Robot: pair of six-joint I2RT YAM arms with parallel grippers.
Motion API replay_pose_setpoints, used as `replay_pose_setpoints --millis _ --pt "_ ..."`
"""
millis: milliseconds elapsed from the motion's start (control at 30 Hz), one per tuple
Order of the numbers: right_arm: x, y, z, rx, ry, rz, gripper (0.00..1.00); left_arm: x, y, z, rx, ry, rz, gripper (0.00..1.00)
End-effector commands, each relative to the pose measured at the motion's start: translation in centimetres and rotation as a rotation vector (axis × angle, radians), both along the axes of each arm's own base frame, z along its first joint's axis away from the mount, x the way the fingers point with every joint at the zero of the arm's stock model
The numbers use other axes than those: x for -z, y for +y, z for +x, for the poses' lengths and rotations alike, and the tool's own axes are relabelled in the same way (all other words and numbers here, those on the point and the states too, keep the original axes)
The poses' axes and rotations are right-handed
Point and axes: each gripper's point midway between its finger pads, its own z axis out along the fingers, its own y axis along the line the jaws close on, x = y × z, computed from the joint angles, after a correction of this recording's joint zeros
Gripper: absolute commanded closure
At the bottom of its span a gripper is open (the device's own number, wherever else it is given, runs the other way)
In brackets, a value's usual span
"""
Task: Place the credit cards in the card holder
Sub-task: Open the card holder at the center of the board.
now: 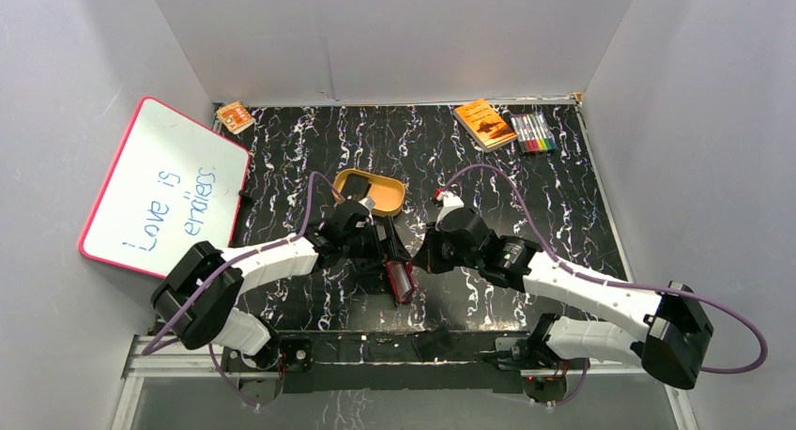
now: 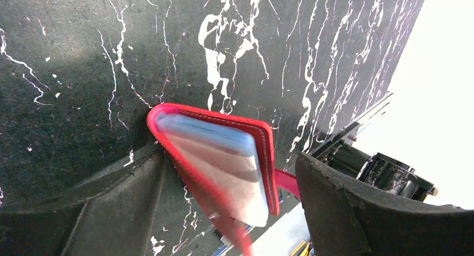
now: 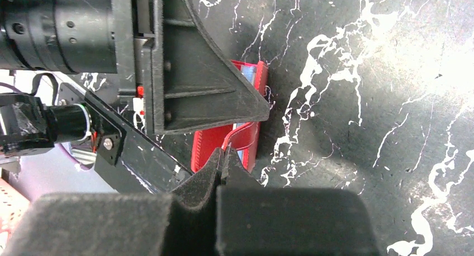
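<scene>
While the whiteboard (image 1: 164,191) leans at the left, the tan dish (image 1: 394,203) sits mid-table, and the orange booklet (image 1: 484,123) and markers (image 1: 533,131) lie back right, your left gripper (image 2: 229,161) stands wide open astride the tilted red card holder (image 1: 402,280), gripping nothing. Your right gripper (image 3: 223,155), reaching in from the right, is pinched tight on its thin red edge, over the black white-veined table (image 1: 563,195) between grey walls (image 1: 394,36).

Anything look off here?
Yes: the card holder is not lying flat. It stands tilted on edge, half open, near the front edge of the table. The right gripper is shut, apparently pinching its red flap, and the open left gripper straddles it.
</scene>
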Motion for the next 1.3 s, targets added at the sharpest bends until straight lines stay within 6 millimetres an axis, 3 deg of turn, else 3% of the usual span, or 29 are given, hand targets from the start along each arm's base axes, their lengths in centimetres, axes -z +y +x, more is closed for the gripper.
replay_pose_setpoints --millis 0,300,567,800,867,1100,1267 --pt "-2.2 0.6 0.4 0.006 -0.046 0.094 1.0 -0.7 -0.4 -0.2 0.023 0.0 -0.024 0.18" --pt "-0.5 -1.1 0.0 0.061 -0.012 0.052 1.0 0.0 0.7 -0.7 -0.002 0.004 0.013 0.29" --pt "0.5 -2.4 -0.8 0.098 0.019 0.063 1.0 2.0 2.5 -1.7 -0.014 0.018 0.079 0.59" --pt "0.3 -3.5 -0.8 0.139 0.006 0.059 1.0 3.0 3.4 -2.1 -0.016 0.021 0.11 0.71" --pt "0.5 -3.7 -0.8 0.144 0.01 0.051 1.0 3.0 3.4 -2.2 -0.014 0.019 0.109 0.7" --pt "1.3 -3.6 -1.0 0.148 0.033 0.046 1.0 2.9 3.6 -2.4 -0.017 0.016 0.1 0.43" --pt "1.4 -3.5 -1.0 0.147 0.034 0.042 1.0 3.4 3.9 -2.8 -0.018 0.029 0.107 0.42"
